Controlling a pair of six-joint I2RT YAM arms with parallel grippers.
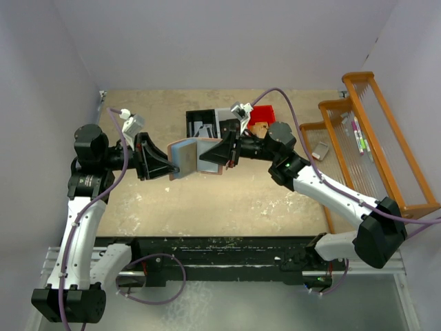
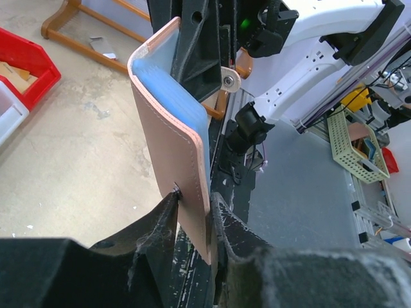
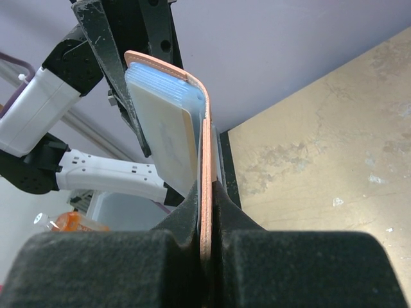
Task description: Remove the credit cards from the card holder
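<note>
The card holder (image 1: pixel 185 156) hangs open in mid-air over the middle of the table, salmon-pink outside and blue inside, stretched between both arms. My left gripper (image 1: pixel 165 164) is part open around one flap; in the left wrist view its fingers (image 2: pixel 164 215) straddle the pink flap (image 2: pixel 170 135) by the snap stud. My right gripper (image 3: pixel 207 189) is shut on the thin edge of the other flap (image 3: pixel 205 141). A pale credit card (image 3: pixel 168 138) sits tucked in the blue slots facing the right wrist camera. No card is out of the holder.
Behind the holder lie a black open box (image 1: pixel 201 124) and a red bin (image 1: pixel 263 114). An orange wooden rack (image 1: pixel 372 138) with pens stands along the right side, a small grey item (image 1: pixel 320 149) on its low shelf. The walls close in left and back.
</note>
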